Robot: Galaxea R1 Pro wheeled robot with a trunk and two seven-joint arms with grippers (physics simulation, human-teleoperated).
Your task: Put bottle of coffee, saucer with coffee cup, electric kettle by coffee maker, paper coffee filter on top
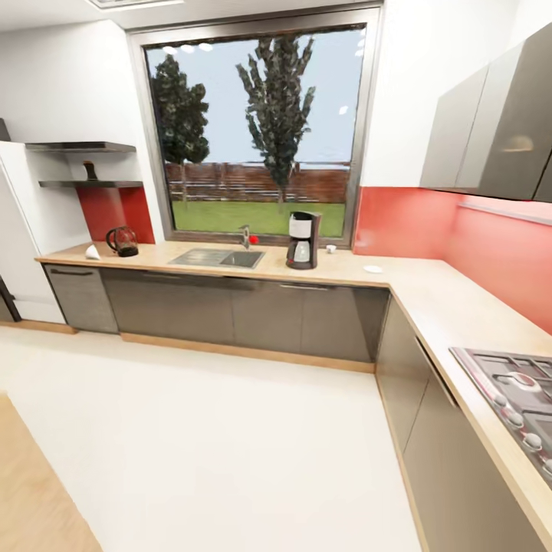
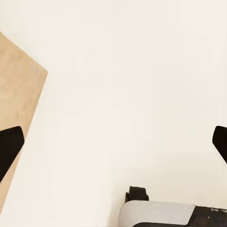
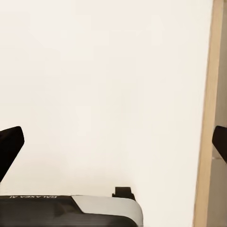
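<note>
The black and white coffee maker (image 1: 303,241) stands on the wooden countertop (image 1: 429,295) under the window, right of the sink. A small coffee cup (image 1: 330,248) sits just right of it, and a white saucer (image 1: 372,269) lies further right. At the counter's far left are the dark electric kettle (image 1: 123,241) and a white paper filter (image 1: 92,252). The dark bottle of coffee (image 1: 90,170) stands on the lower wall shelf (image 1: 92,184). My left gripper (image 2: 113,142) is open over pale floor, its fingertips (image 2: 9,147) wide apart. My right gripper (image 3: 113,142) is open too, fingertips (image 3: 9,144) spread.
A sink (image 1: 218,257) with a tap is set into the counter. A stove (image 1: 514,391) sits in the counter's right leg. Grey cabinets (image 1: 245,310) run below, wall cabinets (image 1: 491,134) hang at the right. A wide pale floor (image 1: 215,445) lies between me and the counter.
</note>
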